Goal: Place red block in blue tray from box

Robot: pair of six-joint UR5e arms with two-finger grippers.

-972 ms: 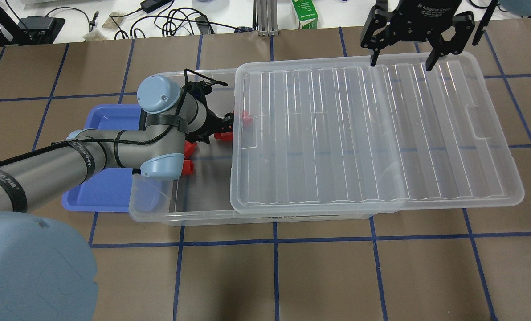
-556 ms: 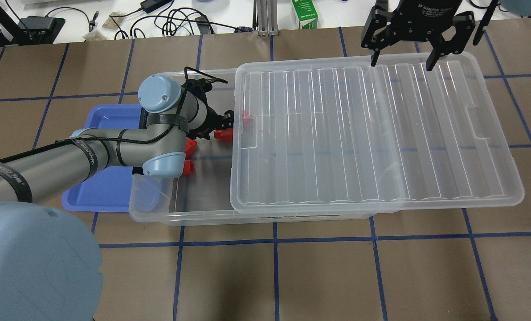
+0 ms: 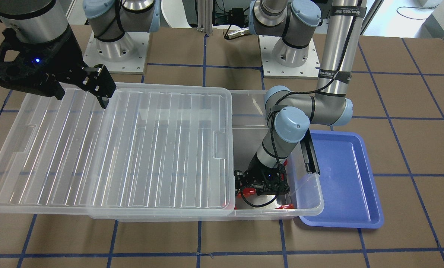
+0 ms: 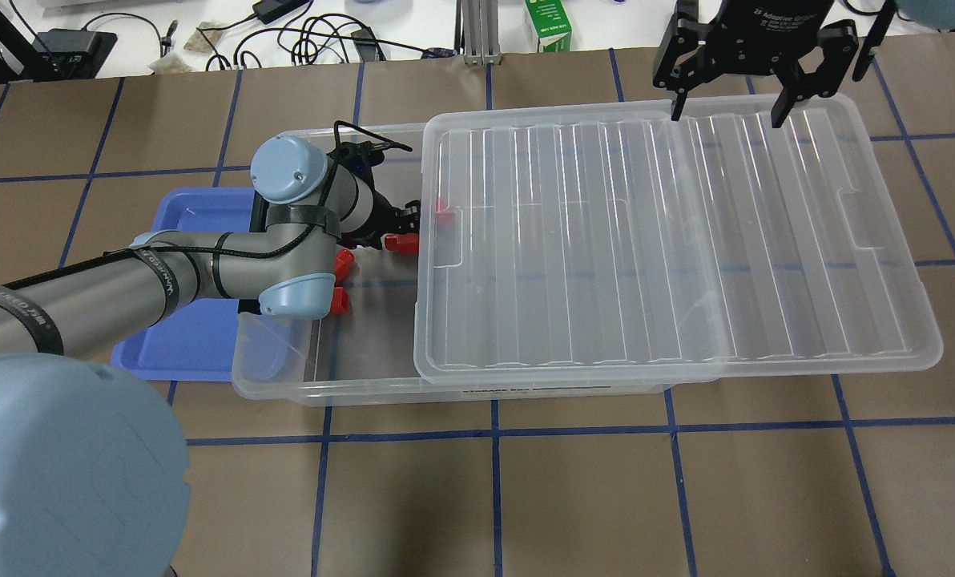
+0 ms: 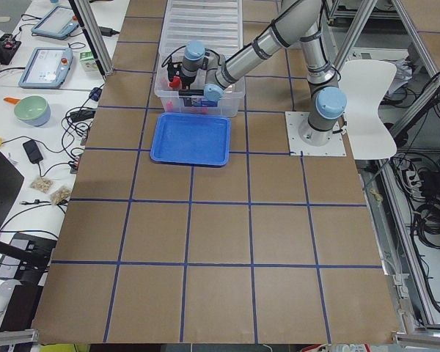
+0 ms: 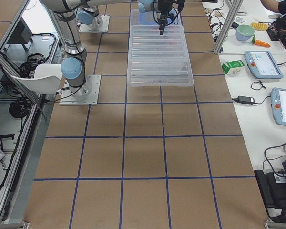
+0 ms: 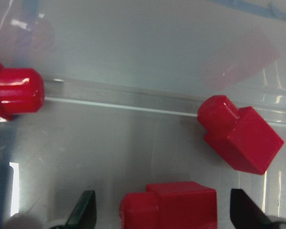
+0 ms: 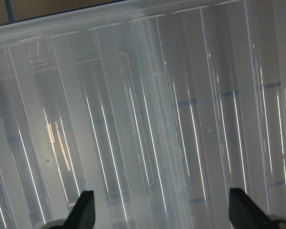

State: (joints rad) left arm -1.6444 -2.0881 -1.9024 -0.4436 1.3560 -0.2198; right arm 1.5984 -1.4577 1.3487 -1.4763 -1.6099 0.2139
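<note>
My left gripper (image 4: 397, 227) reaches down into the uncovered end of the clear box (image 4: 365, 381). In the left wrist view it (image 7: 164, 212) is open, with a red block (image 7: 174, 205) between its fingertips and a gap on each side. That block also shows in the front view (image 3: 249, 191). Other red blocks (image 7: 240, 138) (image 7: 14, 93) lie close by on the box floor. The blue tray (image 4: 185, 340) sits against the box's short end, under my left arm. My right gripper (image 4: 726, 112) is open and empty above the far right of the lid (image 4: 654, 240).
The ribbed lid is slid to the right and overhangs the box, covering most of it. A black latch bar (image 3: 310, 156) hangs on the box end beside the tray (image 3: 341, 178). More red blocks (image 4: 337, 280) lie under my left wrist. Cables and a green carton (image 4: 548, 28) lie beyond the far edge.
My left arm has shifted slightly toward the far side, its gripper still low over the same red blocks. My right gripper has stayed still above the lid.
</note>
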